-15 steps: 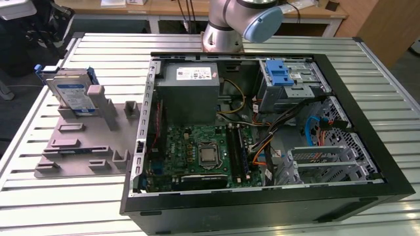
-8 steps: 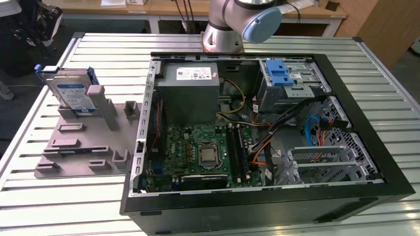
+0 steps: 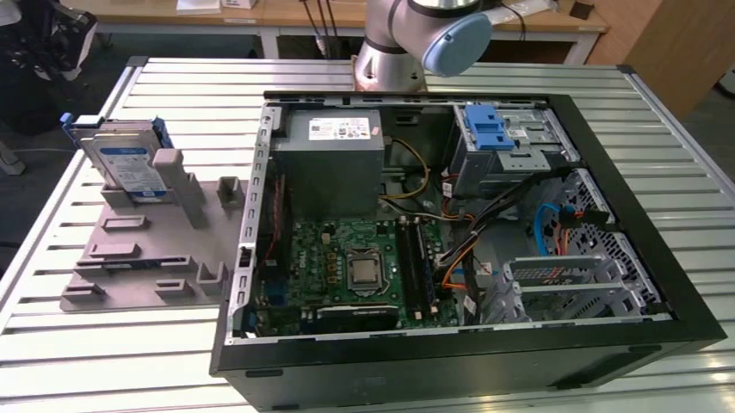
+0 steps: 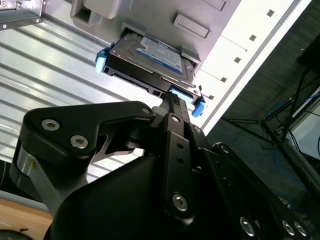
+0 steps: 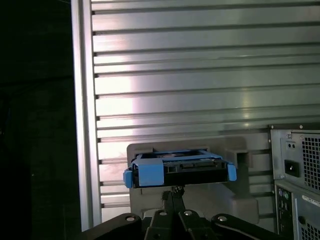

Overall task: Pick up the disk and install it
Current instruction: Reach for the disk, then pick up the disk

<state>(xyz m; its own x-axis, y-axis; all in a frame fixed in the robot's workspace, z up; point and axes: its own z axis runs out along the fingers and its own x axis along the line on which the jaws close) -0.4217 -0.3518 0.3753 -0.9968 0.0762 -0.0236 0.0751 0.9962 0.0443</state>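
The disk [image 3: 124, 163] stands on edge in a slot of a grey plastic stand [image 3: 150, 249], label facing outward, blue bracket around its rim. The stand lies on the slatted metal table [image 3: 103, 361] at the exterior view's left, just beside the open computer case [image 3: 460, 348]. In that view nothing touches the disk.

By the look of it the task has hardly begun: the disk is not yet picked up, and installing it is all left to do. Inside the case, at the far corner towards the exterior view's right, sits a metal cage with a blue latch [image 3: 497, 136], well apart from the disk.

The arm [image 3: 397, 47] rises from the table behind the case. In both wrist views the gripper [image 4: 172, 100] points at the disk, fingertips lined up with its near edge between the two blue bracket ends. In the first wrist view the gripper [image 5: 173, 191] shows just under the disk [image 5: 180, 167], with the stand behind it and the table slats beyond. The fingers look pressed together with nothing between them, so I judge the gripper closed and empty, hanging clear of the disk rather than touching it
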